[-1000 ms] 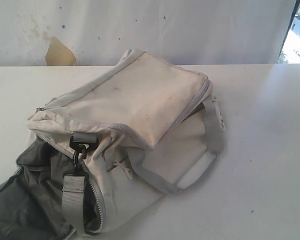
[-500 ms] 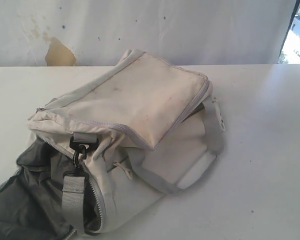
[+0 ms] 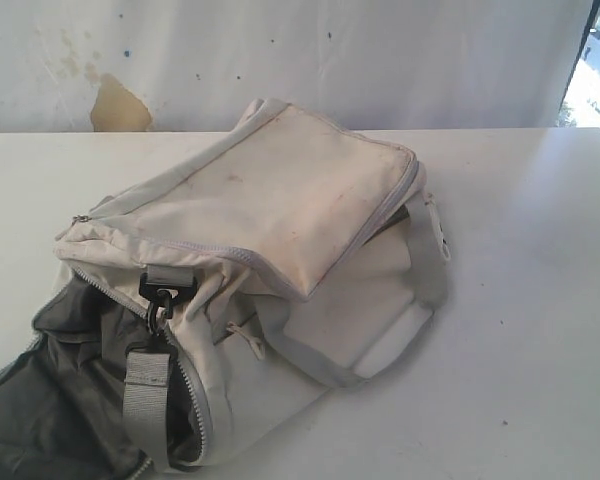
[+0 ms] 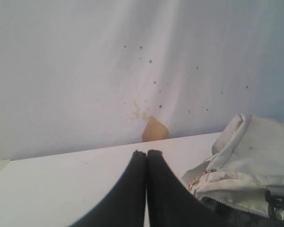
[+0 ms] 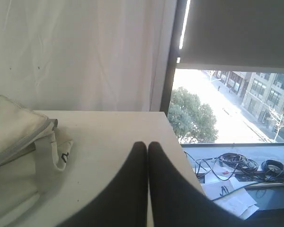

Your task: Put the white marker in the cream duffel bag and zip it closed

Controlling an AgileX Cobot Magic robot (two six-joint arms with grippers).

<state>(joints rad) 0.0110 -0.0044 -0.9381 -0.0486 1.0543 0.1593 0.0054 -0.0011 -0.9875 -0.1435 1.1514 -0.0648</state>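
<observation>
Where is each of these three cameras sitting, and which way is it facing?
Exterior view: above the table, facing the cream duffel bag and backdrop; no arms show.
Left wrist view: behind the shut left end effector, facing the backdrop's tan stain.
Right wrist view: behind the shut right end effector, facing the window.
Shared: all see the bag.

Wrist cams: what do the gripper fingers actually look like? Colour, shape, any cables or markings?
Left gripper and right gripper look alike: two plain matte black fingers each, broad at the base, curving inward to narrow rounded tips. No cables, labels or markings show on them. The arms themselves are outside every view.
</observation>
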